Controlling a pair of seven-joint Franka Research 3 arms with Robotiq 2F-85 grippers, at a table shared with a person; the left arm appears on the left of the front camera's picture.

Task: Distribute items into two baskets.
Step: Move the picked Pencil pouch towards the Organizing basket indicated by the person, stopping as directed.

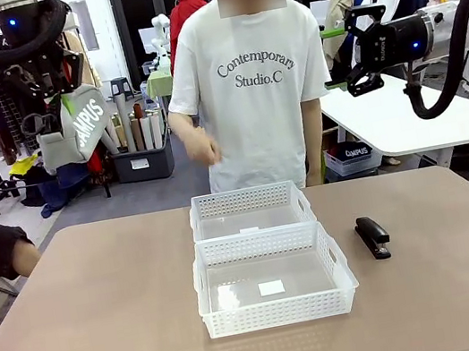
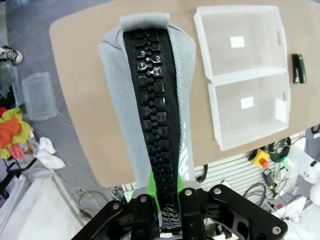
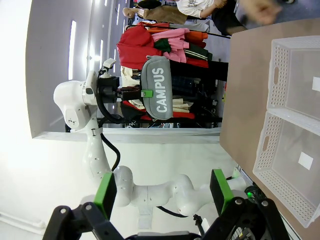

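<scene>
Grey pouch [image 1: 85,129] hangs in the air at the left, clamped in our left pincer [image 2: 167,195]. Our right pincer [image 3: 161,192] stands wide open, empty. We see the stapler [image 1: 372,236] lying on the bench [image 1: 106,325], just beside the baskets [image 1: 277,313].

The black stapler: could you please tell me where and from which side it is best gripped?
Probably from straight above, clamping across its narrow sides near mid-length. The stapler lies flat on the table, long and slim, with bare table on both sides; the near basket stands apart.
</scene>
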